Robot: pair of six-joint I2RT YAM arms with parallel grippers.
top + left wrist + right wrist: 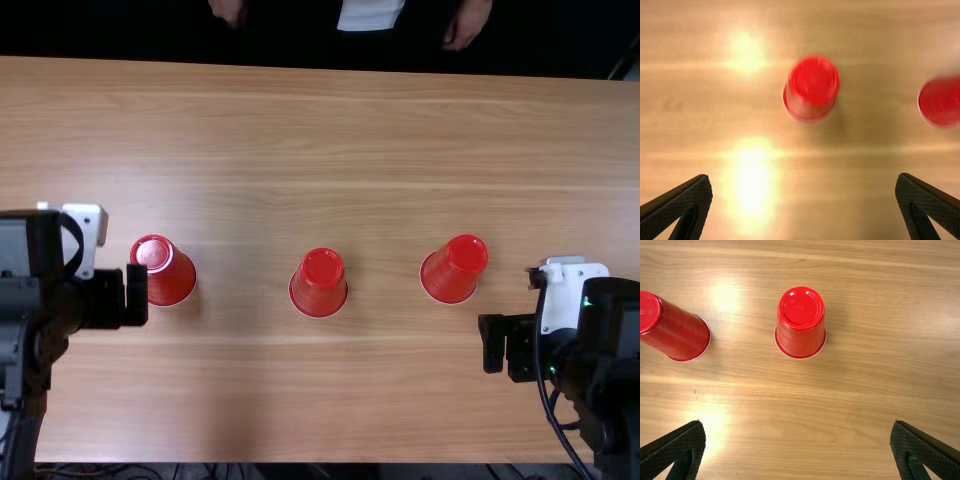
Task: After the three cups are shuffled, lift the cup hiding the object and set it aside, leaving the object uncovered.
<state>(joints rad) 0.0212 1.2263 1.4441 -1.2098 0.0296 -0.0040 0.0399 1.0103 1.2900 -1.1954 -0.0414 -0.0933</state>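
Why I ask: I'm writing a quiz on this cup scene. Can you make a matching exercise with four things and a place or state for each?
Things:
1. left cup
2. middle cup
3. right cup
4. right gripper

Places or states:
A. open, beyond the right end of the row
B. centre of the row
C. close beside the left gripper
D. right end of the row

Pairs: 1-C, 2-B, 3-D, 4-A.

Left cup [162, 270], middle cup [320, 283], right cup [455, 268]: all red plastic, upside down, standing in a row on the surface [320, 140], well apart.
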